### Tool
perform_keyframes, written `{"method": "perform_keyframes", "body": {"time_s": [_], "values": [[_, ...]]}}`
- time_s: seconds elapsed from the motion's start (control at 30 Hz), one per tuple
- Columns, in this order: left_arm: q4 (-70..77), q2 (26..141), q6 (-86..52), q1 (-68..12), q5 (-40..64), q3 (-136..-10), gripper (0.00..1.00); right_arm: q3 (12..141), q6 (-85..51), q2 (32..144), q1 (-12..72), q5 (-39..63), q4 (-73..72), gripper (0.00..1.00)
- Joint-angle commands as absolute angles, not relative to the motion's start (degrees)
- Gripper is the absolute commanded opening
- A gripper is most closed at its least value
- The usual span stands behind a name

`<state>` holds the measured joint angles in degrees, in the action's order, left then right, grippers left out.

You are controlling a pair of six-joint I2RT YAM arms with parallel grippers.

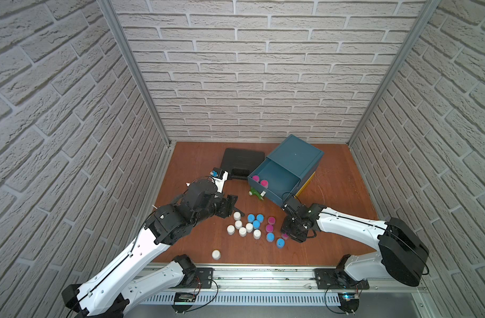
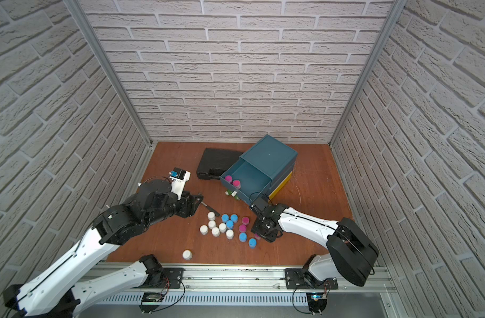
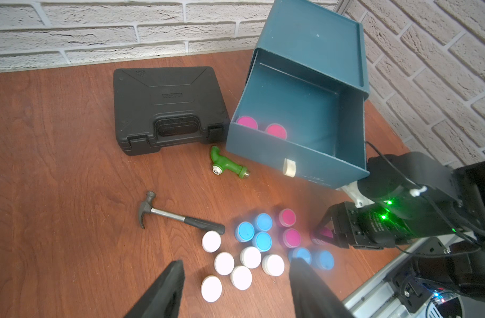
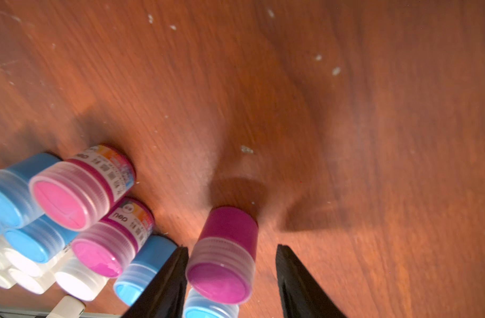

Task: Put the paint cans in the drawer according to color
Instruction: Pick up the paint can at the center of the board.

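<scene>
Magenta paint can [image 4: 222, 256] sits, apparently unclamped, between jaws of the right gripper [image 4: 231, 247].

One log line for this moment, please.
right gripper: open, straddling magenta can | left gripper: open, empty | drawer: holds two magenta cans

The left pincer [image 3: 237, 263] hovers tilted downward, jaws spread wide; the right pincer [image 4: 233, 247] points steeply down, jaws parted.

White, light-blue and magenta paint cans [image 3: 251, 257] cluster on the reddish wooden table [image 3: 57, 137] beside a small steel hammer [image 3: 178, 217]. Two magenta cans [image 3: 275, 130] sit in the open teal plastic drawer [image 3: 299, 165]. The right pincer [image 3: 322, 236] straddles another magenta can [image 3: 326, 233].
</scene>
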<state>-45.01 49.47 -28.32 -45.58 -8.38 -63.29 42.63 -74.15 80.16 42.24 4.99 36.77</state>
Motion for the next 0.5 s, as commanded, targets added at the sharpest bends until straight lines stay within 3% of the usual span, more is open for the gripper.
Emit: {"method": "perform_keyframes", "body": {"time_s": [0.0, 0.3, 0.47], "values": [[-43.2, 49.5, -28.3, -45.9, -8.9, -63.1, 0.66, 43.6, -73.7, 80.3, 42.7, 3.9, 38.5, 0.57], [-42.9, 49.7, -28.3, -45.9, -8.9, -63.2, 0.66, 43.7, -73.7, 81.2, 42.8, 4.1, 38.9, 0.55], [-42.9, 49.6, -28.4, -45.9, -8.9, -63.2, 0.66, 43.9, -73.7, 82.1, 42.7, 4.1, 39.2, 0.48]]}}
